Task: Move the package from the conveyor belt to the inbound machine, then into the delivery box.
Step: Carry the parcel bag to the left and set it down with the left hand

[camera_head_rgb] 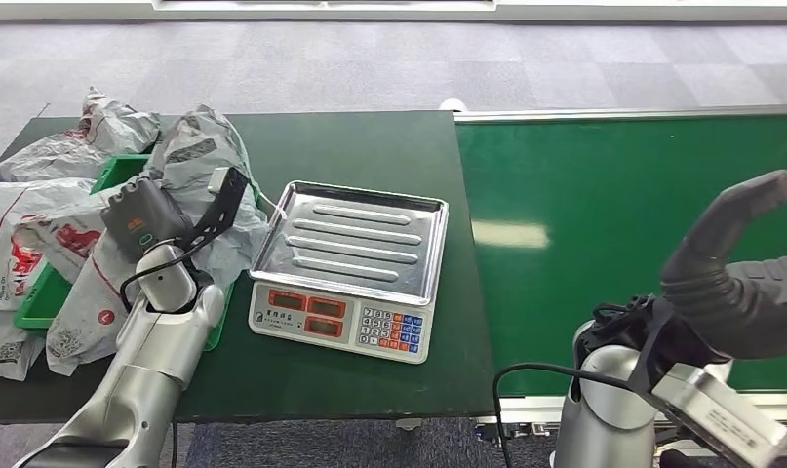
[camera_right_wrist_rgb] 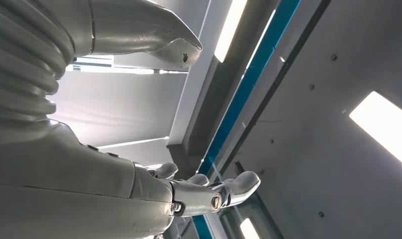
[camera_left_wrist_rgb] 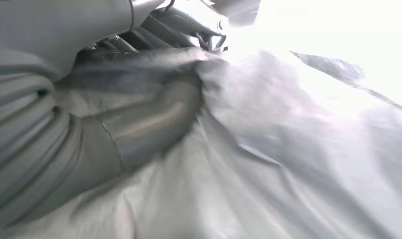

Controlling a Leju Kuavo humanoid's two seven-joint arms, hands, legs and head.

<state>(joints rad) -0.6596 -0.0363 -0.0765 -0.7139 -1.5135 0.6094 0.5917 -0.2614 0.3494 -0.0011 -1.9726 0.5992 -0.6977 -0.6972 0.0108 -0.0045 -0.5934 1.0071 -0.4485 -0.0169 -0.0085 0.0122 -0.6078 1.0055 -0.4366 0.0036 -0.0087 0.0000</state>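
Package — grey plastic mailer bag, crumpled, lying over the green delivery box at the left of the dark table, among other mailers. Judged soft, light and slick: film will slide and bunch, so best hold is a pinch on a gathered fold, not a flat face.

Conveyor belt fills the right side, green, bare in this view, with a metal rail at the far edge. Table edge meets the belt just right of the scale. Open room: bare strip of table far of the scale and a near strip along the front edge.

Inbound machine — a weighing scale with steel tray, centre of table, nothing on the tray, just right of the box.

Left hand is down on the package; the left wrist view shows its thumb pressed into the grey film, but whether it truly grips the bag I cannot tell.

Right hand is raised over the near belt, fingers spread apart, holding nothing.
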